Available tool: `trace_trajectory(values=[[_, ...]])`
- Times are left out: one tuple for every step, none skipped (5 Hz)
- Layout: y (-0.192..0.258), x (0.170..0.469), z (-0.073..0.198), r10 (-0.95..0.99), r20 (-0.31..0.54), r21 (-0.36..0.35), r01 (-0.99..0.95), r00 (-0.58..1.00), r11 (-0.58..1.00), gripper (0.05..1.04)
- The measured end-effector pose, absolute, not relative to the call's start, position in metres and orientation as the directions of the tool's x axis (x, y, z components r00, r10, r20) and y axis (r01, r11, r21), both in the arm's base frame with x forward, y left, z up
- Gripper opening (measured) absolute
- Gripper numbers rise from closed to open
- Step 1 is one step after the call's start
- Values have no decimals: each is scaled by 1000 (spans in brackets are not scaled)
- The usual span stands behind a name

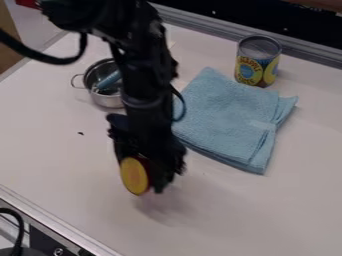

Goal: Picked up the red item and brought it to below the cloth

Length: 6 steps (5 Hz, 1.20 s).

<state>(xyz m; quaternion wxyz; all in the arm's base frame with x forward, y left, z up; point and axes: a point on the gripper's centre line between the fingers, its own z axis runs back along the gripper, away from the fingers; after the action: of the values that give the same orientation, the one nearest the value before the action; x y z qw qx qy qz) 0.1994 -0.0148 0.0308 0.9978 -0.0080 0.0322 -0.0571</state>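
Landmark: blue cloth (227,117), folded, lying on the counter (60,165).

Arm pose: the black arm (143,75) enters from the top edge, left of the cloth in the view, and runs down at a steep slant past the cloth's left side. A cable loops off to the left of its upper part; a second, thinner loop sits at the forearm, just beside the cloth's left edge. The wrist hangs to the left of the cloth's near corner, with the gripper (149,181) pointing down toward the counter, on the camera side of the cloth and to its left.

Gripper state: closed around the red item (134,176), opening held apart by the item's width. The item is tilted up on its side, round yellow face turned to the camera and left, red side partly visible between the dark fingers. It is below and left of the cloth in the view, apart from it. Clearance over the counter: cannot tell.

Others: can (258,62) with yellow and blue label, upright at the cloth's far edge. Metal pot (107,100) left of the cloth, partly behind the arm, a blue object (109,80) inside.
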Motion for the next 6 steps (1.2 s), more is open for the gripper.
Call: trace_trajectory(values=[[-41,197,28,-187,-38,-9,187,982,982,757],[-46,198,23,-199,-31,-9,199,980,980,757],[-60,195,13,-236,-47,-23,235,971,972,757],[-66,197,11,-236,-35,-23,235,971,972,757],[-65,197,11,-225,-67,-48,223,972,974,830],[-64,198,15,-236,-86,-46,232,968,972,1007]])
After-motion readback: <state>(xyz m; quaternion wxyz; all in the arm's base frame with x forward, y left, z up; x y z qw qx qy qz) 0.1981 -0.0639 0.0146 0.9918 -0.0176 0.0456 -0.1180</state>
